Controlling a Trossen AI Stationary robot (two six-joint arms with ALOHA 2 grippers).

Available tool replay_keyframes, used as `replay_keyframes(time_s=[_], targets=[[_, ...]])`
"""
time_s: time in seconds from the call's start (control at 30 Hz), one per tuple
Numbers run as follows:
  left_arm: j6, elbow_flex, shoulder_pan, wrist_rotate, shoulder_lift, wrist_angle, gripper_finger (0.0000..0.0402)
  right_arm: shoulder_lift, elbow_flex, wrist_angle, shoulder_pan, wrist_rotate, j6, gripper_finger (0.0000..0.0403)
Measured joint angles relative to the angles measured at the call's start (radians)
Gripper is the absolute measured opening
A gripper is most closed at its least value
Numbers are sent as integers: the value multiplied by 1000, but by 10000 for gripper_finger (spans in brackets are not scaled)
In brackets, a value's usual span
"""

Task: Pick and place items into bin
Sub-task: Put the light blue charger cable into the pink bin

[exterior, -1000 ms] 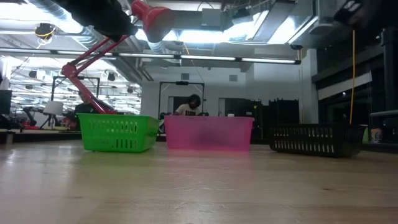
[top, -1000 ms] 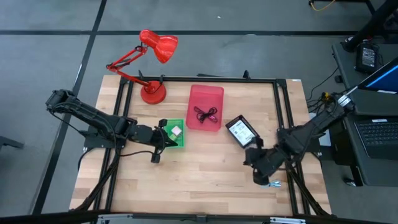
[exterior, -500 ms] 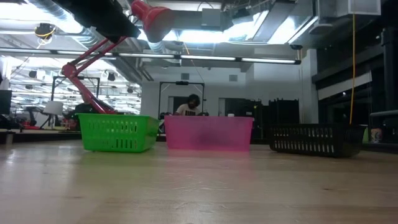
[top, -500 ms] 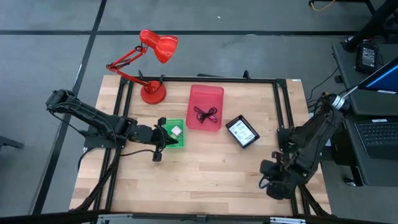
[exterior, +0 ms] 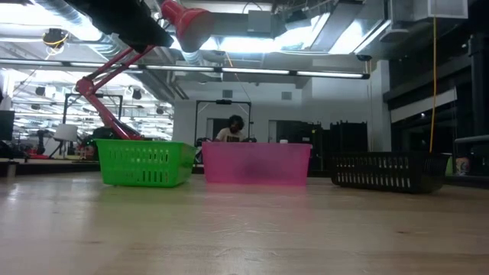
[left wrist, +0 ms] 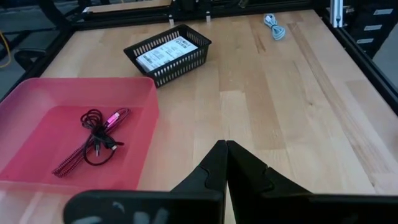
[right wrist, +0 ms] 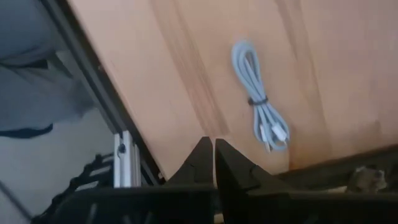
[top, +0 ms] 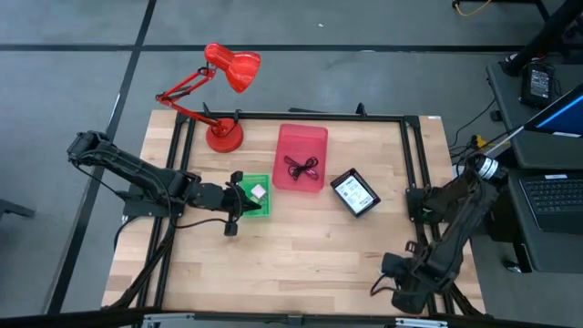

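we see the left gripper (top: 239, 202) hanging over the green basket (top: 264, 211), its jaws pressed together on nothing. the right gripper (right wrist: 213, 154), jaws also closed and empty, sits at the table's near right corner by the frame rail. a blue-grey coiled cable (right wrist: 259, 120) lies loose on the wood just beyond it. the pink bin (left wrist: 37, 106) holds 1 black and 1 maroon cable (left wrist: 93, 140). the black basket (left wrist: 186, 62) carries white printed packets (left wrist: 163, 50).

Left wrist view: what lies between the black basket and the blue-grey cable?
Only bare wooden table; nothing lies between the black basket and the blue-grey cable there.
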Motion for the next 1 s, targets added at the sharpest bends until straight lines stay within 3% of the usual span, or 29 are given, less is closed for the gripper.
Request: replay_keyframes(time_s=[0.17,0.6,1.0], targets=[[-10,0,0,0,0,0,3,20,39,-4,27,134,-2,0],[-31,0,0,2,0,-4,3,20,-15,-34,38,231,-1,6],[-52,0,0,3,0,-8,3,20,-40,-42,47,254,-2,121]])
